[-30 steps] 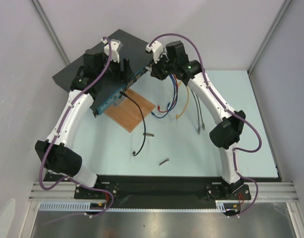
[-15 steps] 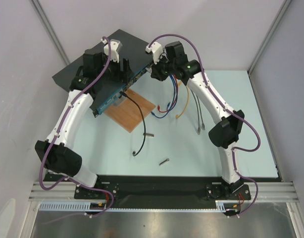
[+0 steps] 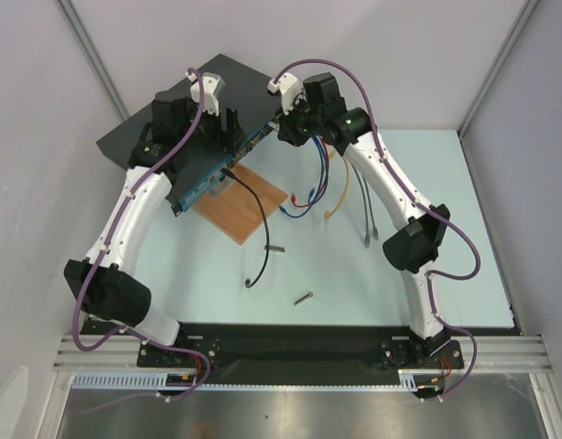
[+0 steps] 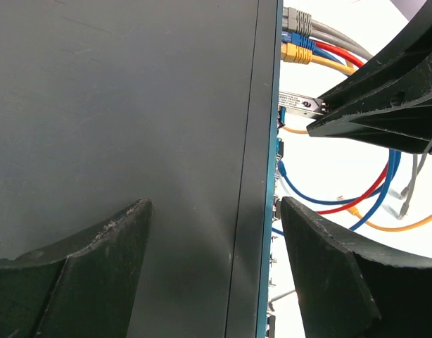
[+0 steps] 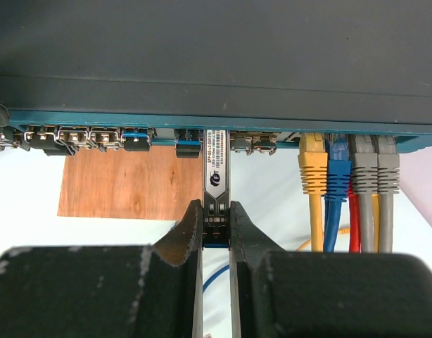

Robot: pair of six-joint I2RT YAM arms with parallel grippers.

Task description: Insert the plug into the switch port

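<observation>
Plug at switch front, left of cables; board beneath.

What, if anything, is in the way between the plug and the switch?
Nothing visible. The plug, pinched in the right gripper, has its tip right at the switch, against its blue front. The colored cables sit off to one side.

Right wrist cam: plug rear hidden inside right gripper (tip depth can't be told); switch cut off both sides. Top cam: ports too small, plug partly hidden.
</observation>
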